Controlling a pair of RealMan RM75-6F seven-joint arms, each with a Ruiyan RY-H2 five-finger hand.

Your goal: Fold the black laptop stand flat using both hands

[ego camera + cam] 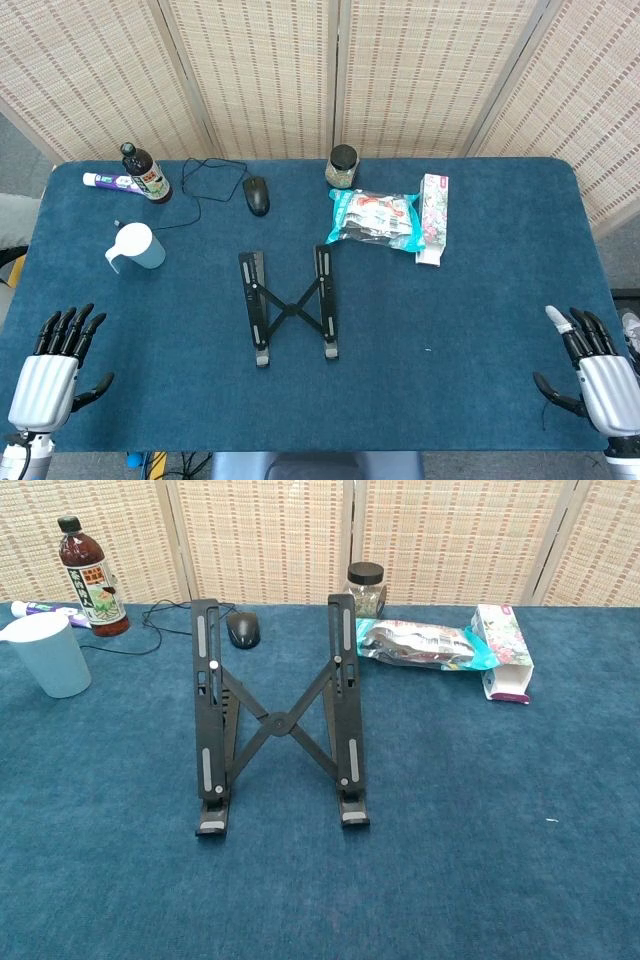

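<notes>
Black laptop stand (288,305) looks light, stiff (hinged crossbars); grip each rail; left hand (52,375) and right hand (598,375) empty, fingers spread

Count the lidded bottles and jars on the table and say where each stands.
2. The dark sauce bottle stands at the far left beside the toothpaste tube. The black-lidded jar stands at the far edge, behind the snack packet. None looks hidden.

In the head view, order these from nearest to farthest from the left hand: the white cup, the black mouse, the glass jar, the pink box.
Measured from the left hand:
1. White cup, on the table's left side.
2. Black mouse, left of centre, farther back.
3. Glass jar, centre back.
4. Pink box, on the right side.
</notes>
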